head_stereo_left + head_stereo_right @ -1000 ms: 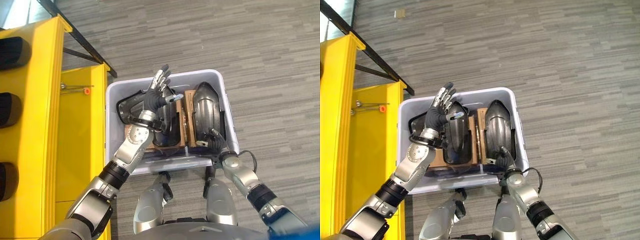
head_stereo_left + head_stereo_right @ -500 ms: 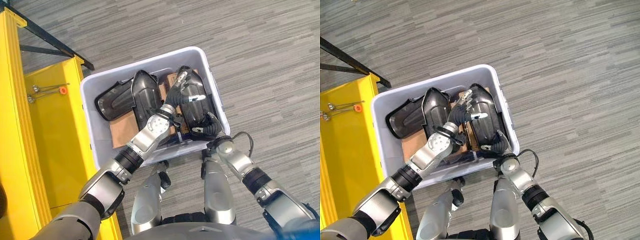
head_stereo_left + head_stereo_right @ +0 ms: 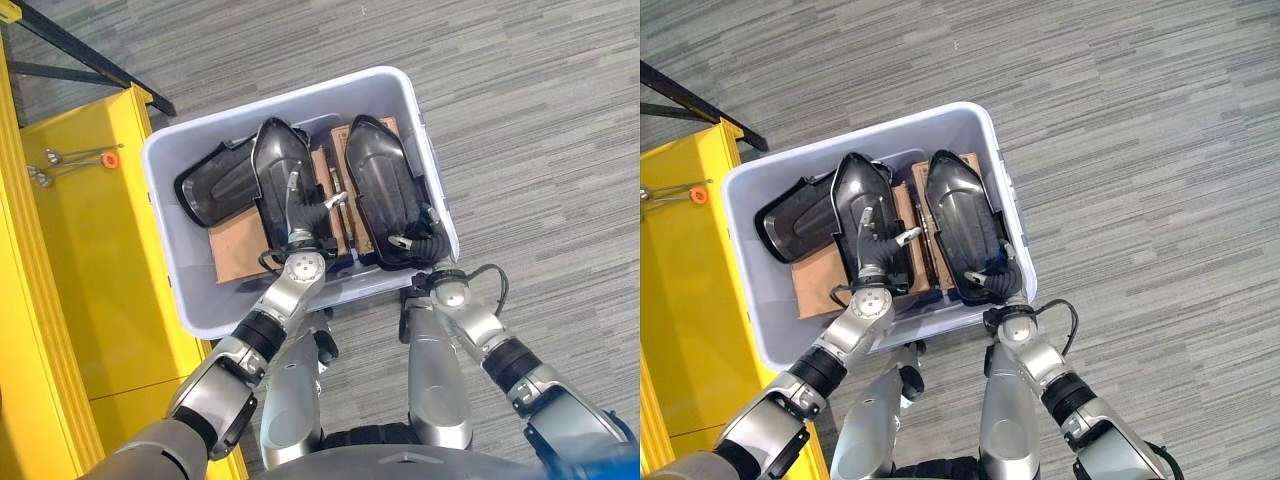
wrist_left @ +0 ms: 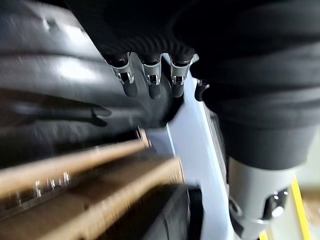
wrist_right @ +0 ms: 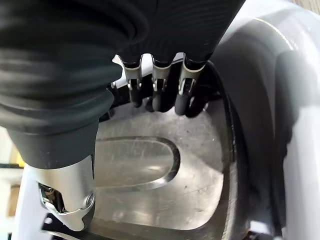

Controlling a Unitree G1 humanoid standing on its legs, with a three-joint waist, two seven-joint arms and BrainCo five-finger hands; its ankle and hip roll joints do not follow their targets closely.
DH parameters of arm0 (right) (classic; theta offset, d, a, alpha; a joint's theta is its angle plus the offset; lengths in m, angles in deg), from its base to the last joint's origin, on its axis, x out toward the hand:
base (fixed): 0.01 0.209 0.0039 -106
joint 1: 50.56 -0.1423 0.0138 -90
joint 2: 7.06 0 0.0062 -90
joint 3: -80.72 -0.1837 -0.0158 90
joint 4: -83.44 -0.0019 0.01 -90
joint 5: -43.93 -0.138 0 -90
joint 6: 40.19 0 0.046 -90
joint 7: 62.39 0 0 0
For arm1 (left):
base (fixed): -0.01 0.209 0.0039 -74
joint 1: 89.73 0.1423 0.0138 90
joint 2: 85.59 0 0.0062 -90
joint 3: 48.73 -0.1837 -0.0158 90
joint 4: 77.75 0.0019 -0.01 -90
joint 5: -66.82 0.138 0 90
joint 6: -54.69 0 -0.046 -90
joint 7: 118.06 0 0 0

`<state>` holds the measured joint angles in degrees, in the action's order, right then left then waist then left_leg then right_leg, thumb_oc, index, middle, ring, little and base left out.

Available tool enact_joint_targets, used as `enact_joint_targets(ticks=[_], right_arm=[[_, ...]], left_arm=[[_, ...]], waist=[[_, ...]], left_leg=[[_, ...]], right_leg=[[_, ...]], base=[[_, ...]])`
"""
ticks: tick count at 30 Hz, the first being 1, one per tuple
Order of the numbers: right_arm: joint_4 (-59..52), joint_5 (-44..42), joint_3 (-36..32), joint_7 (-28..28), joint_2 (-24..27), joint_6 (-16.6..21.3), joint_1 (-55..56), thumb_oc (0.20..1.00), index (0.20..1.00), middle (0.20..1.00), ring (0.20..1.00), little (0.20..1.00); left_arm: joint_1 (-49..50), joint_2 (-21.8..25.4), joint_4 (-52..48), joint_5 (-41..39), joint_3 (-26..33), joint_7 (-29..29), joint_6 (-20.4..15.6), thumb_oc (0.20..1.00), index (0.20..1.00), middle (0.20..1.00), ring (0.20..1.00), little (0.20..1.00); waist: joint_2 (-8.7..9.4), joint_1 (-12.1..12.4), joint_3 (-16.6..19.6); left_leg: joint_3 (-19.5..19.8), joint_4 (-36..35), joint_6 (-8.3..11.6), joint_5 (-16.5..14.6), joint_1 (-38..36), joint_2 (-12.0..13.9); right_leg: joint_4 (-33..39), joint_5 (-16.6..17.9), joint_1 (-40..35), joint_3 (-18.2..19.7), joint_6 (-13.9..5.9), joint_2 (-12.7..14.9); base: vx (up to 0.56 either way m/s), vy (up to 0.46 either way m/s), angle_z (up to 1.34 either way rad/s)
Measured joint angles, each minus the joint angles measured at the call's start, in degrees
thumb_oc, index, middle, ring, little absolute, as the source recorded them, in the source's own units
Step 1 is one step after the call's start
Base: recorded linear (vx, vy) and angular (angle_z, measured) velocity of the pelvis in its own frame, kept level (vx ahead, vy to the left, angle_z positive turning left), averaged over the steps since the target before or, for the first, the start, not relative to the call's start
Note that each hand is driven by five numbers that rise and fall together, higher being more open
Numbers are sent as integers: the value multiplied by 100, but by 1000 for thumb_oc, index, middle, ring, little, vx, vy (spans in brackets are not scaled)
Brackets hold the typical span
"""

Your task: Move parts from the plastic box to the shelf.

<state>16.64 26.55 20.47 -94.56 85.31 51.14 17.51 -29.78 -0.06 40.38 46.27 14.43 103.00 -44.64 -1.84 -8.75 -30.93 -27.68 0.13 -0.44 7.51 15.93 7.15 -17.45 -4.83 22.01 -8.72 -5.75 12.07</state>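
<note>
Parts, black moulded shells, lie in the plastic box; both hands reach in, left hand and right hand with fingers spread open. Better grip firmly before lifting.

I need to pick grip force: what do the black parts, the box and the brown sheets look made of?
Black parts: glossy moulded plastic, probably, given the highlights. Plastic box: matte pale translucent-looking plastic. Brown sheets: flat matte cardboard, seemingly.
</note>
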Motion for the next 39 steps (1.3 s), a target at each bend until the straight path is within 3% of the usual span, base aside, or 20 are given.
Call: enact_joint_targets(ticks=[7, 17, 28, 39], right_arm=[[-263, -153, -16, -289, -9, 326, -18, 1000, 1000, 1000, 1000, 1000], [-1161, -191, -267, -294, 0, 490, 38, 1000, 1000, 1000, 1000, 1000], [-2411, -780, -257, 1105, 108, 536, 107, 1000, 1000, 1000, 1000, 1000], [-2839, -767, -362, 1118, 138, 592, -44, 1000, 1000, 1000, 1000, 1000]], left_arm=[[36, -143, 25, -6, -68, -363, 21, 1000, 1000, 1000, 1000, 1000], [-483, -314, 70, -513, -240, -842, 165, 1000, 1000, 1000, 1000, 1000], [-434, -192, -11, -760, -224, -877, -4, 1000, 1000, 1000, 1000, 1000], [-314, -186, -303, -675, -252, -473, 77, 1000, 1000, 1000, 1000, 1000]], waist=[[7, 3, -2], [64, -378, -32], [155, -413, -33], [350, -341, -47]], left_leg=[[-20, -2, -14, 10, 207, -24], [-225, 7, -28, 19, 372, -4], [-322, 48, -27, 19, 534, 58], [-303, 106, -26, 20, 661, 90]], right_leg=[[-35, 3, 246, 11, 1, 13], [-149, 13, 598, 214, 7, -24], [-190, 40, 825, 306, 30, -91], [-194, 54, 915, 292, 49, -112]], base=[[2, 15, 0], [15, 26, -10], [9, -26, -4], [1, -41, 0]])
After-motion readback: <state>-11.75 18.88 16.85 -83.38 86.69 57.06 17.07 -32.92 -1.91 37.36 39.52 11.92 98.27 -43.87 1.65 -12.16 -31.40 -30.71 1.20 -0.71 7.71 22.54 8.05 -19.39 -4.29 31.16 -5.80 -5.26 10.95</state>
